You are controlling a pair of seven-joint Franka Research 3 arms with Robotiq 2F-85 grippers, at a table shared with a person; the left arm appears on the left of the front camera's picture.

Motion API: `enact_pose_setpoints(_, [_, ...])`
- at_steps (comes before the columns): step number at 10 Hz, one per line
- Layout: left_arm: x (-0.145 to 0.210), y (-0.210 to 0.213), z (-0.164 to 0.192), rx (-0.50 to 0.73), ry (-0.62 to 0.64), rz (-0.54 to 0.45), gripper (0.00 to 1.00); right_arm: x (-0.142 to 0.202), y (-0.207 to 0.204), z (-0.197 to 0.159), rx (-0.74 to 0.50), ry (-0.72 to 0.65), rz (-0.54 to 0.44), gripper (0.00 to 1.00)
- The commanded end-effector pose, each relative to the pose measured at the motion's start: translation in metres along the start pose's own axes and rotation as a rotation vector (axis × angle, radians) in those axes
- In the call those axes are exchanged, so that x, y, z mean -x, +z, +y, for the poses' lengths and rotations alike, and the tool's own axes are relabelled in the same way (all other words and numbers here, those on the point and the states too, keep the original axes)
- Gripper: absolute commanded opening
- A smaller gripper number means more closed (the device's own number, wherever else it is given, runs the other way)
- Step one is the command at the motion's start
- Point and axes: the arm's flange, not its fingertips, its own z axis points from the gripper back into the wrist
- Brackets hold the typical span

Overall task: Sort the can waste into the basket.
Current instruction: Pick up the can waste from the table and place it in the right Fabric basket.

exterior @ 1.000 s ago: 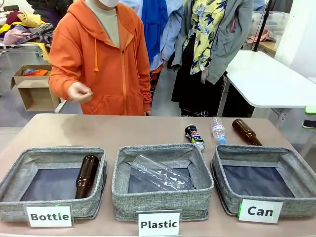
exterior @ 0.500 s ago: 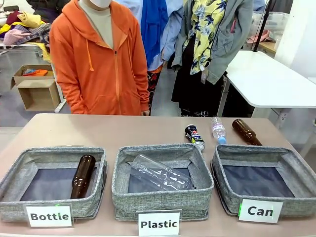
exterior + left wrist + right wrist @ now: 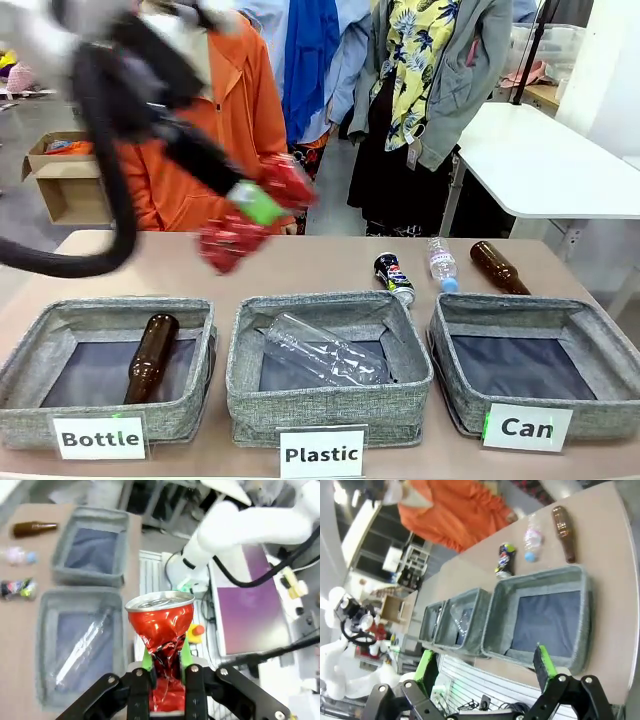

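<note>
The left fingers (image 3: pixel 141 695) are clenching the crushed red can (image 3: pixel 161 622), newly swung in above the far-left bench (image 3: pixel 320 270); the right fingers (image 3: pixel 545 665) are gaping. The Bottle bin's (image 3: pixel 110 308) brown bottle (image 3: pixel 148 358) is lying farther left.

The Can basket (image 3: pixel 605 418) has free room inside; 3 things lie behind: dark can (image 3: pixel 394 277), clear bottle (image 3: pixel 441 263), brown bottle (image 3: pixel 499 267).
</note>
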Motion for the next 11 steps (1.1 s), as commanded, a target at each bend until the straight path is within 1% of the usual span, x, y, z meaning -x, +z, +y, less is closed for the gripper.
enact_pose_setpoints(1, [-0.059, -0.057, 0.037, 0.061, -0.006, 0.041, 0.23, 0.005, 0.033, -0.025, -0.013, -0.016, -0.027, 1.0])
enact_pose_setpoints(2, [-0.084, -0.108, 0.043, 0.061, -0.018, 0.053, 0.23, 0.012, 0.05, -0.039, 0.01, -0.042, -0.061, 1.0])
enact_pose_setpoints(3, [-0.113, -0.161, 0.05, -0.028, -0.032, 0.027, 0.23, 0.023, 0.065, -0.051, 0.008, -0.068, -0.094, 1.0])
enact_pose_setpoints(4, [-0.136, -0.205, 0.061, -0.079, -0.071, 0.039, 0.23, 0.036, 0.075, -0.061, 0.001, -0.073, -0.095, 1.0])
enact_pose_setpoints(5, [-0.154, -0.241, 0.074, -0.16, -0.161, 0.041, 0.23, 0.05, 0.083, -0.071, 0.003, -0.073, -0.09, 1.0])
enact_pose_setpoints(6, [-0.167, -0.271, 0.088, -0.237, -0.254, 0.033, 0.23, 0.061, 0.09, -0.08, 0.011, -0.044, -0.076, 1.0])
enact_pose_setpoints(7, [-0.167, -0.298, 0.106, -0.271, -0.257, 0.03, 0.23, 0.069, 0.095, -0.087, 0.011, -0.037, -0.124, 1.0])
enact_pose_setpoints(8, [-0.162, -0.314, 0.124, -0.358, -0.265, 0.065, 0.23, 0.05, 0.076, -0.072, 0.01, -0.085, -0.112, 1.0])
enact_pose_setpoints(9, [-0.159, -0.325, 0.136, -0.399, -0.258, 0.107, 0.23, 0.05, 0.076, -0.072, 0.01, -0.085, -0.112, 1.0])
enact_pose_setpoints(11, [-0.157, -0.333, 0.14, -0.378, -0.24, 0.139, 0.23, 0.05, 0.076, -0.072, 0.01, -0.085, -0.112, 1.0])
